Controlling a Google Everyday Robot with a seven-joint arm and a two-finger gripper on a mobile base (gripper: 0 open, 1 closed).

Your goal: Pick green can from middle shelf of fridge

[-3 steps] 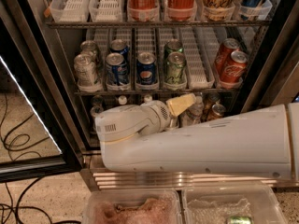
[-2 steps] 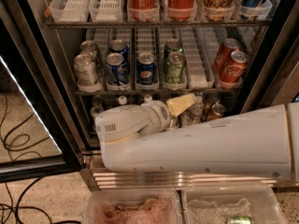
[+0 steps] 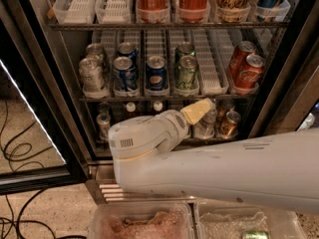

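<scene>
The fridge (image 3: 40,83) stands open in the camera view. On its middle shelf (image 3: 214,91), a green can (image 3: 187,74) stands upright at the front of a white lane tray, with a second green can (image 3: 184,50) right behind it. My gripper (image 3: 198,111), tan at its tip, sits at the end of the white arm just below the middle shelf's front edge. It is slightly right of the front green can and not touching it. It holds nothing that I can see.
Blue Pepsi cans (image 3: 124,73) and silver cans (image 3: 92,76) stand left of the green can, and red cola cans (image 3: 246,71) to the right. Small bottles (image 3: 229,123) fill the lower rack. The glass door (image 3: 30,148) hangs open at left. Plastic bins (image 3: 142,223) lie below.
</scene>
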